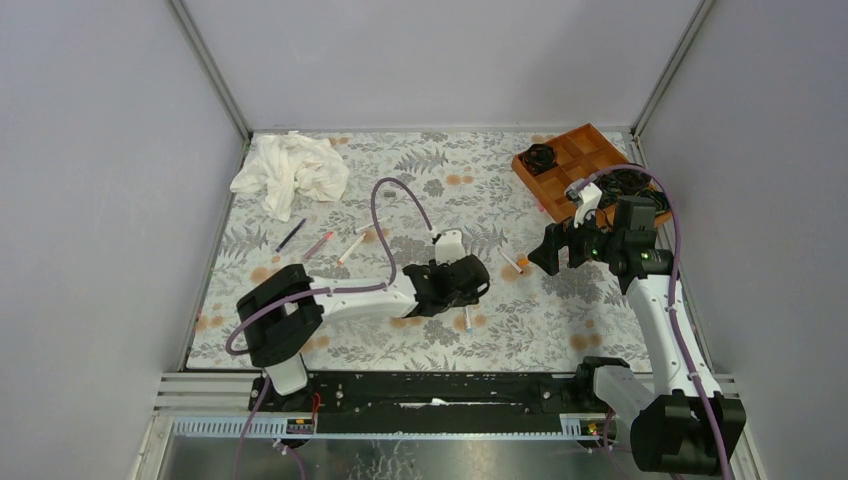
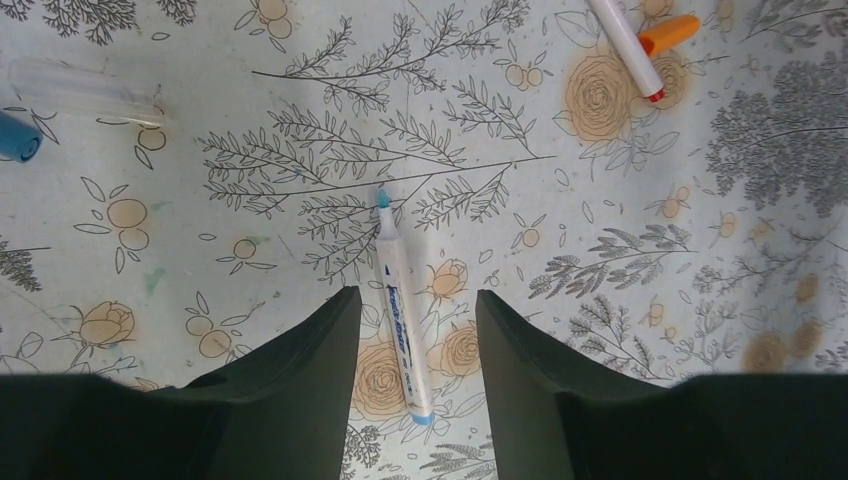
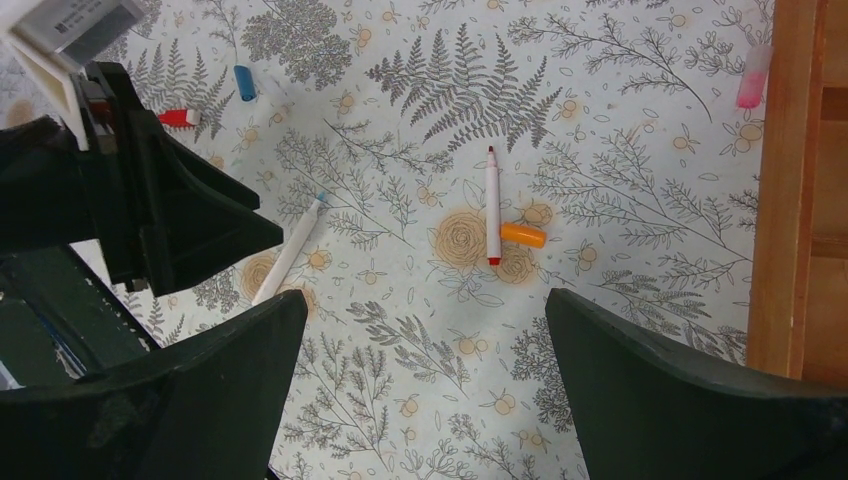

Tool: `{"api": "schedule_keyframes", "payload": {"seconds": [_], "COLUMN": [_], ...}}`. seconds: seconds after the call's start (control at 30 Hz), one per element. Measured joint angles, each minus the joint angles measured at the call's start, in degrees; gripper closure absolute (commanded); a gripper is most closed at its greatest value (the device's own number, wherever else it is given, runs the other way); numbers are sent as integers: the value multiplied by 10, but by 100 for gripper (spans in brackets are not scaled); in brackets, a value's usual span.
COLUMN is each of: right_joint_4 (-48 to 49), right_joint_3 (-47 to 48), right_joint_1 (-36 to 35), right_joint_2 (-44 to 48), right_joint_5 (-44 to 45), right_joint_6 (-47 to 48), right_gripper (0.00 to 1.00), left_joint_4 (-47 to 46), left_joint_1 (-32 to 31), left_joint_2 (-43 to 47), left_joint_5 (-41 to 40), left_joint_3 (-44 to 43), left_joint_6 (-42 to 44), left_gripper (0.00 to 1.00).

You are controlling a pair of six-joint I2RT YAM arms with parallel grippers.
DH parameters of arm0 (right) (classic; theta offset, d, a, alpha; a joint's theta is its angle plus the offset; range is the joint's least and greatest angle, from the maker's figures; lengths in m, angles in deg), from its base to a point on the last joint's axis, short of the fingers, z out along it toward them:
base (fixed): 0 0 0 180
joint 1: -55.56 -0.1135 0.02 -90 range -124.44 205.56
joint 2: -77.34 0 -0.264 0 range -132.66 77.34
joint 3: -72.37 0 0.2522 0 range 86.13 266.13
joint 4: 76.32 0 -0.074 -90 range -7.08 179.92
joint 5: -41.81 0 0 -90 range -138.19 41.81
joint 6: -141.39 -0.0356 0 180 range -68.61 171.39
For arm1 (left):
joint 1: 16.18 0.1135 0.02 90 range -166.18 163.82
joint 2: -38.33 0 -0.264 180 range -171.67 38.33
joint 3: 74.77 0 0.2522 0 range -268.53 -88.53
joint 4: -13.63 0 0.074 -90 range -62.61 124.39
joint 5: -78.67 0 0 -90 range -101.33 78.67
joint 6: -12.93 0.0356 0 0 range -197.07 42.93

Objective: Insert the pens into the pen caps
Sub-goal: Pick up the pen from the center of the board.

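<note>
My left pincer (image 2: 417, 300) stands open and empty, its jaws either side of the blue-tipped pen (image 2: 402, 330) lying on the surface (image 2: 620, 250). I judge it light, stiff and slick, so I'd grip it mid-barrel. A blue cap (image 2: 18, 135) lies at ten o'clock. My right pincer (image 3: 425, 310) hangs open, empty too.

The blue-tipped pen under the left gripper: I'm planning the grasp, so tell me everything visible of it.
The blue-tipped pen is a slim white barrel, plastic by its look, with blue lettering, a bare light-blue tip and a blue end plug. It is uncapped and lies flat on the floral cloth, tip pointing away from the left gripper, whose open fingers flank it without visibly touching it.
</note>
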Motion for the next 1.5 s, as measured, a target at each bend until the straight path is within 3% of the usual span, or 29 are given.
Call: {"api": "schedule_keyframes", "payload": {"seconds": [0.3, 0.77, 1.2, 1.4, 1.5], "right_joint_4": [-6, -8, -9, -9, -10], "right_joint_3": [0, 0, 0, 0, 0], "right_joint_1": [0, 0, 0, 0, 0], "right_joint_2": [0, 4, 10, 11, 11], "right_joint_5": [0, -3, -4, -5, -11], "right_joint_6": [0, 0, 0, 0, 0], "right_gripper": [0, 0, 0, 0, 0], "left_joint_4": [48, 96, 161, 161, 155], "left_joint_1": [-17, -29, -42, -44, -44], "left_joint_2": [-70, -121, -161, -160, -157], "left_joint_5": [-29, -43, -78, -81, -80], "left_joint_3": [-56, -87, -141, -140, -136], "left_joint_6": [0, 1, 3, 1, 1], "left_gripper": [48, 68, 68, 91, 97]}}
